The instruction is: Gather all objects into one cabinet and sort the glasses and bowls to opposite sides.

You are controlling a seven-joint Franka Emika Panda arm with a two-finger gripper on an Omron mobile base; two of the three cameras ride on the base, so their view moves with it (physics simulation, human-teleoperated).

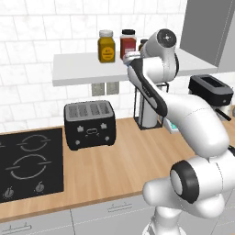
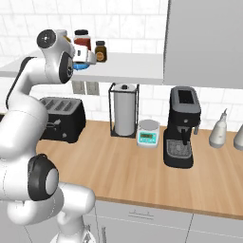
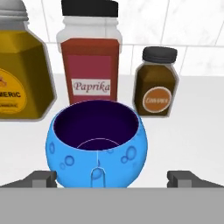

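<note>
Blue vessel (image 3: 97,146) upright, mouth upward, between spread hand (image 3: 113,178) fingertips (image 3: 41,178).

White tiles (image 1: 27,69) cover the far wall above a wooden worktop (image 1: 119,160). A white wall shelf (image 1: 87,69) carries a yellow spice jar (image 1: 106,46), a paprika jar (image 3: 90,57) and a small brown jar (image 3: 156,83). On the worktop stand a black toaster (image 1: 89,124), a paper-towel holder (image 2: 125,110), a kitchen scale (image 2: 148,133) and a coffee machine (image 2: 182,127). A black hob (image 1: 30,165) lies at the left.
</note>
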